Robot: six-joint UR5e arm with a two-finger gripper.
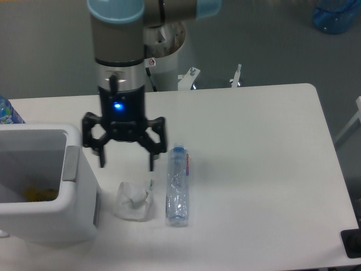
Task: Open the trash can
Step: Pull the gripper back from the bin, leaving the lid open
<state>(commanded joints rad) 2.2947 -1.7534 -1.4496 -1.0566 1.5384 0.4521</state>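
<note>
We observe the trash can (42,189) at the left edge of the white table (259,169), at its near corner. It is a boxy white bin with rounded corners. Its top stands open to the camera: we see straight down into the grey interior, where a small yellow item (39,195) lies near the bottom. We cannot identify that item. The grey push tab (71,164) sits on the right rim of the bin, facing the gripper.

The gripper (127,161) hangs from the arm above the table, just to the right of the bin and apart from it. Its two black fingers (103,151) are spread wide and point downward, with nothing between them (a blue indicator light glows on the gripper body above them). The left finger is near the push tab, but we see no contact.

A crumpled wad of white paper (133,201) lies on the table below the gripper, between the bin and a clear plastic bottle (177,185). The bottle lies on its side, lengthwise from far to near, with its blue cap toward the far side and a red-and-white label near the neck. Paper and bottle lie close together; they do not touch.

A blue-capped bottle (8,110) is partly visible at the left frame edge, behind the bin.
</note>
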